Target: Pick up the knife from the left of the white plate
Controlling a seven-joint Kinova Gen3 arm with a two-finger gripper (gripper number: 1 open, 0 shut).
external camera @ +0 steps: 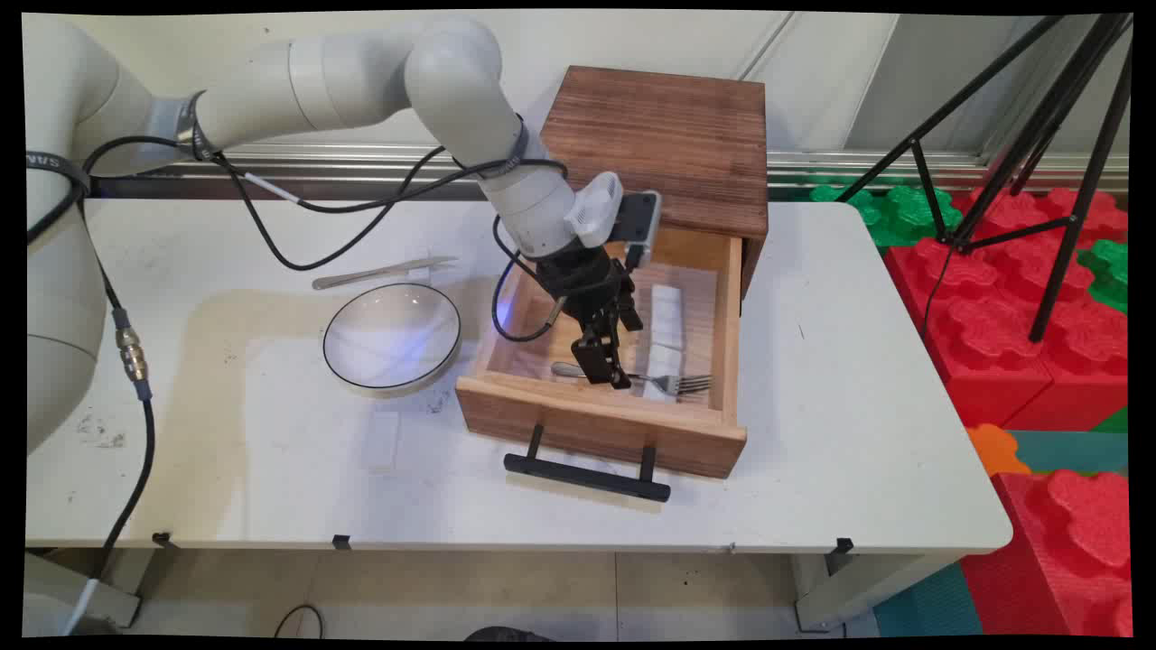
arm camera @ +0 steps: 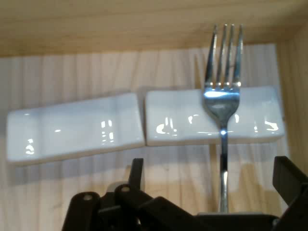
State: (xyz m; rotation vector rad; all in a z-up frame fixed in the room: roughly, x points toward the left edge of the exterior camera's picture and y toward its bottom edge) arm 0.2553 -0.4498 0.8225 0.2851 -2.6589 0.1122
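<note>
My gripper [external camera: 607, 370] is down inside the open wooden drawer [external camera: 596, 420], open, with its fingers on either side of a metal fork's handle. The fork [external camera: 679, 384] lies along the drawer's near side, its neck propped on a white ceramic rest [external camera: 662, 363]. A second white rest [external camera: 667, 309] lies just behind the first. In the hand view the fork [arm camera: 224, 96] crosses the right rest [arm camera: 178, 122], tines pointing at the drawer wall, and the other rest [arm camera: 72, 130] lies to its left. The gripper [arm camera: 211, 180] straddles the handle without visibly pressing on it.
The drawer sticks out of a dark wooden cabinet [external camera: 664, 135] at the table's back. A shallow white bowl [external camera: 393, 336] stands left of the drawer, with a knife [external camera: 384, 271] behind it and a small white rest [external camera: 382, 440] in front. A black tripod [external camera: 1020, 135] stands off the table's right.
</note>
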